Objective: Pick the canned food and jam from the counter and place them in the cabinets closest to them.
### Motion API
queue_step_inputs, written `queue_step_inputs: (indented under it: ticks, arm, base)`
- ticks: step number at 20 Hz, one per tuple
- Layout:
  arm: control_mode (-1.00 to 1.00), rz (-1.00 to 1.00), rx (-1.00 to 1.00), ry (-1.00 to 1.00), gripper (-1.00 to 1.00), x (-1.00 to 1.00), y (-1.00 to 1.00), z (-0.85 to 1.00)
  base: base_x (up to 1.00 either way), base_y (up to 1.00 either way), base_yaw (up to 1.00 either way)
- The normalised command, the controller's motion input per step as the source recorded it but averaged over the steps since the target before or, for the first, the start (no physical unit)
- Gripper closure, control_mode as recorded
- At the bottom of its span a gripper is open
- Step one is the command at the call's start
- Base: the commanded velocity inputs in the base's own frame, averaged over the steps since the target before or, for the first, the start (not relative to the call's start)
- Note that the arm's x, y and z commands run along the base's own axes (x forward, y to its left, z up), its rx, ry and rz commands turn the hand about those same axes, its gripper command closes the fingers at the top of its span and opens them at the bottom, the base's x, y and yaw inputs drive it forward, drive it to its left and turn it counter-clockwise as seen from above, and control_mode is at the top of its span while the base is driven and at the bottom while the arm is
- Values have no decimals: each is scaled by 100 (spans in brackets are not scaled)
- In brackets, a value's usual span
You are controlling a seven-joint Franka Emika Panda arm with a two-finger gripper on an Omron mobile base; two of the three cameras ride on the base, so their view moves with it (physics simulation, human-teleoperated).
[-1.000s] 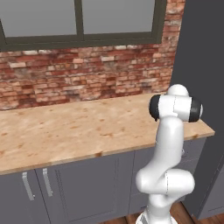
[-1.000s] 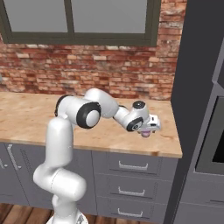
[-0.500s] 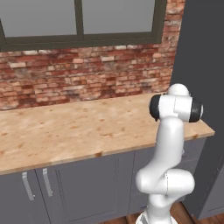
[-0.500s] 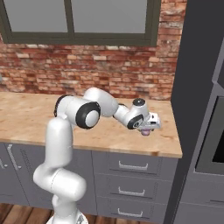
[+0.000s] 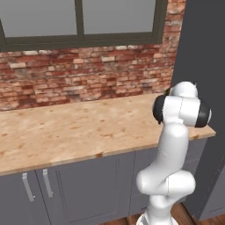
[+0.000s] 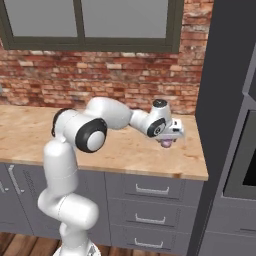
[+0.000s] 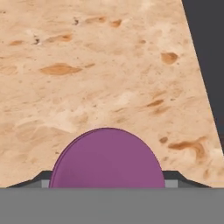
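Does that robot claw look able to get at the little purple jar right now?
Probably yes: the gripper sits right over the jam, which lies between its fingertips, with nothing in between.

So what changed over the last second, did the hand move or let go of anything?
Very little. In the right base view the hand, with the jam between its fingers, has edged slightly upward over the counter. Nothing was let go. The base, the cameras and the counter are as before.

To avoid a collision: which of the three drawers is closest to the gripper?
The top drawer, just under the counter; the gripper with the jam is above it.
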Motion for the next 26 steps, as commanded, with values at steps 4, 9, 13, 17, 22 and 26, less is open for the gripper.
queue_step_inputs:
  ticks: [4,9,13,17,22,26]
  arm:
    - [-100,0,0,17,100,-32,17,74]
    - [-100,0,0,19,100,-44,17,66]
    - [-100,0,0,11,100,-65,19,55]
    - [-100,3,0,2,100,-83,24,48]
    - [-100,6,-1,-4,100,-87,38,35]
    - [-100,4,-2,-25,100,-71,41,18]
  base:
    - [0,0,0]
    - [0,0,0]
    - [0,0,0]
    - [0,0,0]
    - [0,0,0]
    - [0,0,0]
